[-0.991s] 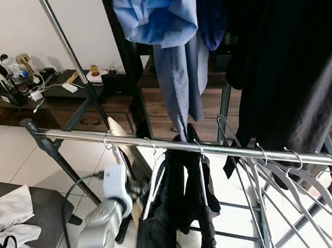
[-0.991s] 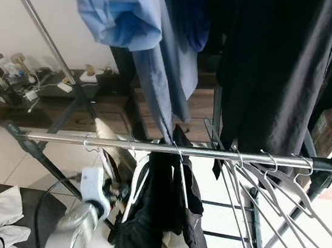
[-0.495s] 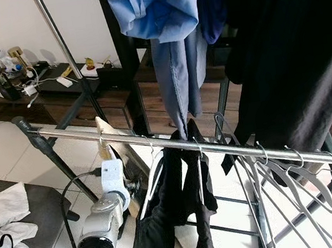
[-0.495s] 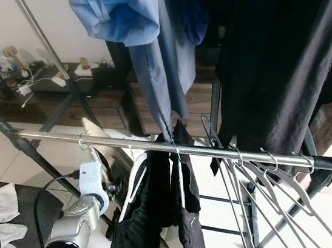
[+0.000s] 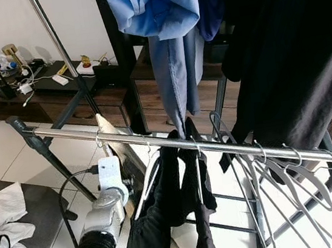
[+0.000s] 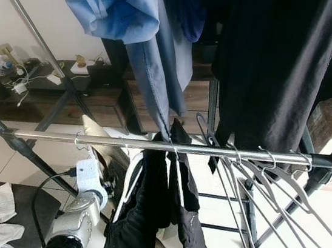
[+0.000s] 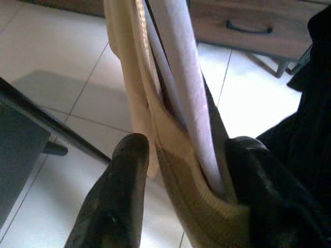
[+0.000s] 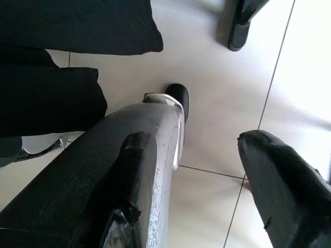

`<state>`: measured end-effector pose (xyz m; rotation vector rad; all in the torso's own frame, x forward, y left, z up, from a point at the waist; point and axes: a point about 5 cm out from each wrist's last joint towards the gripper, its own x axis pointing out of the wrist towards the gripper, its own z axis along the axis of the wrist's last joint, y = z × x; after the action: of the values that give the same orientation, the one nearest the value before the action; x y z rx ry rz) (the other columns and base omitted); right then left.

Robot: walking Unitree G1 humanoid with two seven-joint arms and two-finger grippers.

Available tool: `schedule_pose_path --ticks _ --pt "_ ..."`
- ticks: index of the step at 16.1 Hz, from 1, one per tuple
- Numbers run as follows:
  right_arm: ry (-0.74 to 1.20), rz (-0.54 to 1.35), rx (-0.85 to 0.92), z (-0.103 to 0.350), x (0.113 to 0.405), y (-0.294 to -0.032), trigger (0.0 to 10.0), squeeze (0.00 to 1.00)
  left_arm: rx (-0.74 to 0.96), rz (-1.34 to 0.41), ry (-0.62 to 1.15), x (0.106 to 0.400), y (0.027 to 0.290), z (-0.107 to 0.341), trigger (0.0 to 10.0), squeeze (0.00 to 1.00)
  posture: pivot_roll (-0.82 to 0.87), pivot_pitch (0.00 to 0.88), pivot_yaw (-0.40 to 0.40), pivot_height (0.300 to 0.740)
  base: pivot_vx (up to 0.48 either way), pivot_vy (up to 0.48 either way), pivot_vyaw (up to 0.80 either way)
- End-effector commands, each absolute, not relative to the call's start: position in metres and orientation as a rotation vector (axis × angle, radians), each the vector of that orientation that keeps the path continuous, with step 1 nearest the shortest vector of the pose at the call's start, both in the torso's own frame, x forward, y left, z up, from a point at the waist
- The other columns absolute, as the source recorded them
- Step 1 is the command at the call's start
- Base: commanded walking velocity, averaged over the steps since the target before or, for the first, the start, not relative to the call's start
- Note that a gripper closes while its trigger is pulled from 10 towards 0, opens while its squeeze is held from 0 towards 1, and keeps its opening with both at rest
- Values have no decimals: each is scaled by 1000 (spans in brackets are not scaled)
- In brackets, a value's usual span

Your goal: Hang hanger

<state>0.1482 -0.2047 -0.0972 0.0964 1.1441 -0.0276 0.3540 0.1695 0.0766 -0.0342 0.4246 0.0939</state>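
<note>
Left wrist view: left gripper [image 7: 183,181] is open around the cream-garment hanger [image 5: 115,144], whose hook now sits over the rail [image 5: 156,142] at 9 o'clock; release is done.

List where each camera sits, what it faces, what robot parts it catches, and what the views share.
Left eye, right eye: on the head, looking forward and down at the rail of hung clothes; the left arm reaches up under it.
Left wrist: along the left gripper, fingers astride a cream garment on its hanger.
Right wrist: along the right gripper, open above floor tiles, beside the robot's own silver leg.
Shared: the cream garment also appears in both eye views.
</note>
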Motion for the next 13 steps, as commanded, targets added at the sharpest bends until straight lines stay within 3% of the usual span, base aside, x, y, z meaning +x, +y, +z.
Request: schedule_pose_path --ticks 1,8,13 --pt "1171 -24 94 -100 140 -205 10000 0 -38 115 431 354 173 76 0 0 -89 150 13 740 0 0 0" --pt "1170 -21 91 -100 140 -204 10000 0 -25 129 466 352 172 70 0 0 -86 123 16 740 0 0 0" --pt "1168 -21 90 -100 141 -204 10000 0 2 173 382 353 180 80 0 0 -82 102 19 740 0 0 0"
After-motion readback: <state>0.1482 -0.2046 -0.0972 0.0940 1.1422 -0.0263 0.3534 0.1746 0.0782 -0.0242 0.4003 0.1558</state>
